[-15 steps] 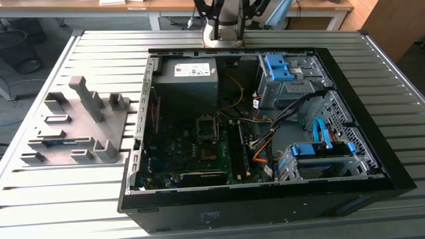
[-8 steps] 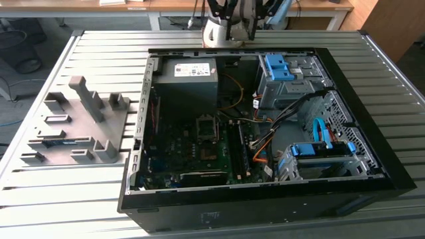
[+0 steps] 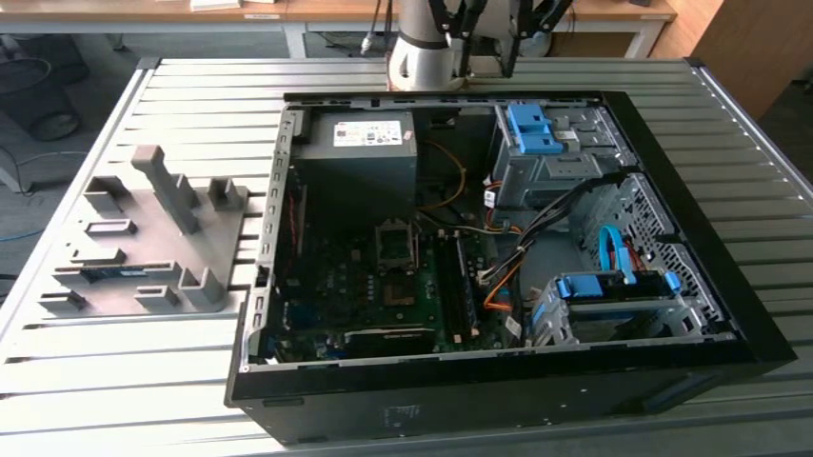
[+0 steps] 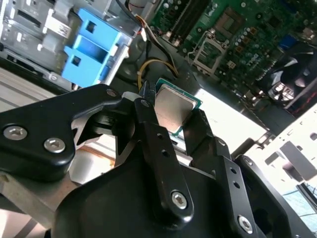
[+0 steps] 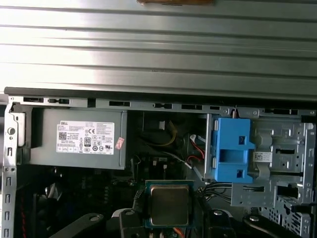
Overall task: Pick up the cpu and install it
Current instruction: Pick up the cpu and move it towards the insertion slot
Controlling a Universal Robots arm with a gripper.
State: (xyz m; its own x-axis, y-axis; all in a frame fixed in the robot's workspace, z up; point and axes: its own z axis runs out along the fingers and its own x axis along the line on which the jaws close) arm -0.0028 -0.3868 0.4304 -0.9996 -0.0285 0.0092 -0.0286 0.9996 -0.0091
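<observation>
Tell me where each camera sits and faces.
Exterior view: high, looking down into the open case on the table; arm at the far edge.
First wrist view: on the wrist, looking past the gripper and its cpu to the power supply.
Second wrist view: behind the gripper, looking over the cpu at the motherboard.
Both wrist views share the gripped cpu and blue bracket.

Exterior view looked steeply down on the whole case (image 3: 445,409) and table (image 3: 204,95); both wrist views, closer, faced inside, sharing the bracket (image 5: 230,148).
</observation>
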